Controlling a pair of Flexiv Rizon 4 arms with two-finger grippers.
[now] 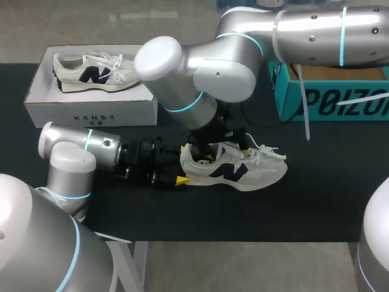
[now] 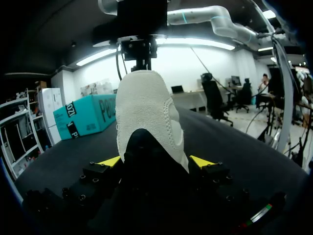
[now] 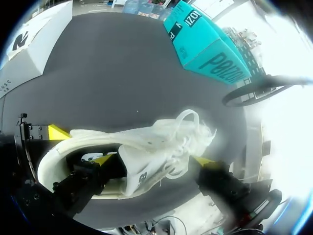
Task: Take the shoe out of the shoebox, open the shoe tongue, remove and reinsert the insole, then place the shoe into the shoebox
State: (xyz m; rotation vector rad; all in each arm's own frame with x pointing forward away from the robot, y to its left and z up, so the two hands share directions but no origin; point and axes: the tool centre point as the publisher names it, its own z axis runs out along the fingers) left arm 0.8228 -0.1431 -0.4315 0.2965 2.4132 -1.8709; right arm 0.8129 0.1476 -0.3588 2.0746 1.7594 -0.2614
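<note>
The white cloth shoe with a dark letter [image 1: 234,169] lies on the black table [image 1: 316,201] outside the white cardboard shoebox [image 1: 91,112], and the wrist views show the left gripper [image 2: 155,161] pinching its heel and the right gripper [image 3: 152,160] spread wide.

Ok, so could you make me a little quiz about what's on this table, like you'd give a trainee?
1. True or false: the white shoebox is empty.
2. Which part of the shoe on the table do the left arm's jaws clamp? A) toe B) heel C) laces
3. Fill in: the number of shoes in the head view is ____.

Key: 1 false, a second shoe lies in it; 2 B; 3 two.
</note>
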